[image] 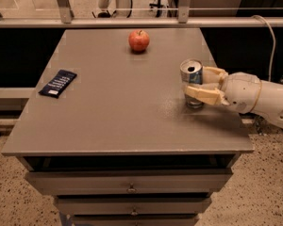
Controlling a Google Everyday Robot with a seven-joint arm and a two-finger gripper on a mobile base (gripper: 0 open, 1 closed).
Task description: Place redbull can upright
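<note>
The redbull can (pixel 191 73) stands upright on the grey table (pixel 118 102), near its right edge, with its silver top and pull-tab facing up. My gripper (pixel 200 84) reaches in from the right. Its two cream fingers (pixel 206 94) sit on either side of the can's body and close against it. The lower part of the can is partly hidden behind the near finger.
A red apple (pixel 139 40) sits at the back middle of the table. A dark blue flat packet (pixel 58 83) lies near the left edge. Drawers are below the tabletop. A metal railing runs behind the table, and a white cable hangs at the right.
</note>
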